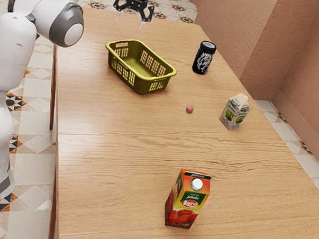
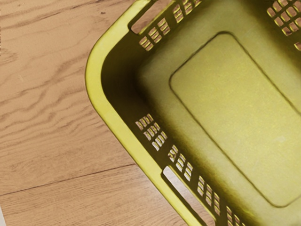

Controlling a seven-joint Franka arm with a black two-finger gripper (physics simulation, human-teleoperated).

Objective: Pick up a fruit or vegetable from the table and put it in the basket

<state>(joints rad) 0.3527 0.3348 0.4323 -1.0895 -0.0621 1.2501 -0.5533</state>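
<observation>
The black two-fingered end effector [image 1: 130, 20] hangs high, fingertips apart. The small, round, pink likely fruit [image 1: 189, 109] lies on the wooden bench [image 1: 115, 160], to the exterior view's right of the olive-green plastic basket [image 1: 154, 87]. It should clear the basket, descend centred and pinch low, lest the fruit roll.

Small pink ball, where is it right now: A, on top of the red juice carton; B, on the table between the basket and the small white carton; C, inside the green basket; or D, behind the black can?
B: the small pink ball lies on the wooden table, between the green basket and the small white carton.
</observation>
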